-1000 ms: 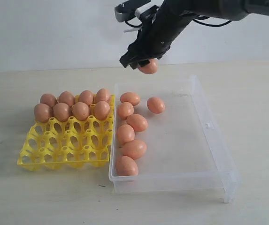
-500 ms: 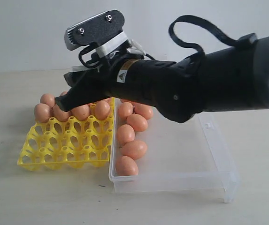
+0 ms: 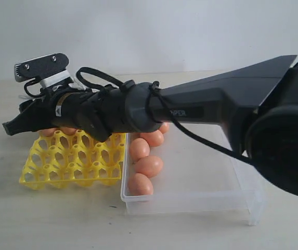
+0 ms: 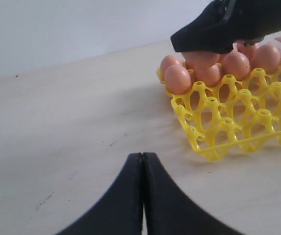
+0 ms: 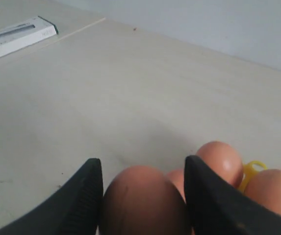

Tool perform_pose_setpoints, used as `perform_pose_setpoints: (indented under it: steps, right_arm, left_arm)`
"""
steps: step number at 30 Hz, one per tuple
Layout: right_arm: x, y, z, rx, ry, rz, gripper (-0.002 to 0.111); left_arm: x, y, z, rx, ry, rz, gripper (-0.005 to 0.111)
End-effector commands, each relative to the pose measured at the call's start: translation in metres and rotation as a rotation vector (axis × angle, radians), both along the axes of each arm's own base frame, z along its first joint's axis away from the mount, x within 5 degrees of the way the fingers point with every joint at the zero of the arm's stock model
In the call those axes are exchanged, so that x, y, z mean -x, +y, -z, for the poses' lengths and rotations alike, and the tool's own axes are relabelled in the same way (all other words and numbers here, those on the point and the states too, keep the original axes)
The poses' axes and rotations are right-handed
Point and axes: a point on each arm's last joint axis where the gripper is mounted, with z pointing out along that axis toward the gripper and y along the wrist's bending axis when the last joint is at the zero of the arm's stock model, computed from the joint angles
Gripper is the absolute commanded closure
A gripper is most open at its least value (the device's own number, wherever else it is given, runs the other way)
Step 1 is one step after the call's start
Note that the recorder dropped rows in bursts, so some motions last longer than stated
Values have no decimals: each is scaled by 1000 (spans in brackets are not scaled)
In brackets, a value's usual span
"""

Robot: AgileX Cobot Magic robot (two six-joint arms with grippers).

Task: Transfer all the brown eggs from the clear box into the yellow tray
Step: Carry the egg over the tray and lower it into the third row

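The right gripper (image 5: 141, 171) is clamped on one of the brown eggs (image 5: 142, 205). Its two black fingers (image 5: 89, 196) press the egg's opposite flanks, and the blunt end bulges out between them. The hold looks wide and across the middle, probably so the shell is cradled, not pinched at a tip.

In the exterior view this gripper (image 3: 21, 124) has reached across to the far left corner of the yellow tray (image 3: 70, 161). It hangs low and nearly level over the eggs already seated there. The left wrist view shows the carried egg (image 4: 201, 58) just above its neighbours (image 4: 178, 78). Which cup it is meant for I cannot tell, as the arm covers that stretch.

The tray's near rows are bare cups and pegs. It seems to be filled from the far edge forward, which keeps the approach clear of seated eggs.

The tray stands on the desk (image 3: 13, 219) with its right edge against the clear box (image 3: 206, 177). At least four eggs (image 3: 149, 165) lie loose along the box's left wall — the side nearest the tray — so the task is well short of finished.

The left gripper (image 4: 142, 161) waits over bare desk with its fingers pressed together on nothing, out of the way.
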Motion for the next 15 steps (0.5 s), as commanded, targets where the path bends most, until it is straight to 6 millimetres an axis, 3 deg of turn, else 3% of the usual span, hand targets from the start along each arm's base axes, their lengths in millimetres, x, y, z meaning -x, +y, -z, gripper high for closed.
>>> perform_pose_setpoints:
  steps: [1, 15]
  right_arm:
    - [-3, 11, 9, -6, 20, 0, 108]
    - [-2, 21, 32, -84, 27, 3, 108]
  left_arm:
    - [0, 0, -2, 2, -16, 3, 107]
    - [0, 0, -2, -3, -16, 3, 107]
